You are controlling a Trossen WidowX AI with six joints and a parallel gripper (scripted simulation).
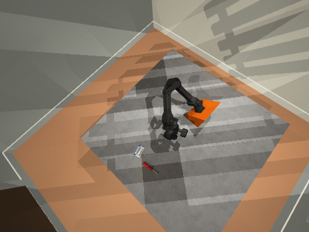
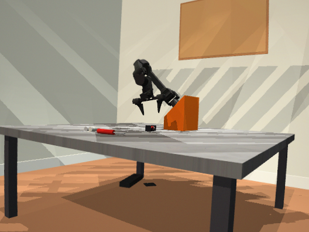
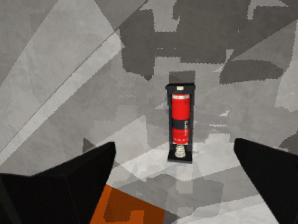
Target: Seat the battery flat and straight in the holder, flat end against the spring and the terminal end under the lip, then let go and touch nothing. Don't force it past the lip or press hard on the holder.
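Note:
The black holder stands on the table under the gripper; the arm hides it in the top view. The red battery lies lengthwise inside it, looking straight and in line with the walls in the wrist view. Its lower end meets the pale spring. Its other end, with a white band, is at the lip; the terminal is not clearly visible, and whether it is under the lip I cannot tell. My gripper is wide open and empty, well above both, touching neither.
An orange wedge-shaped block stands by the arm's base, close to the holder. A red-handled screwdriver and a small white and blue item lie on the table away from the gripper.

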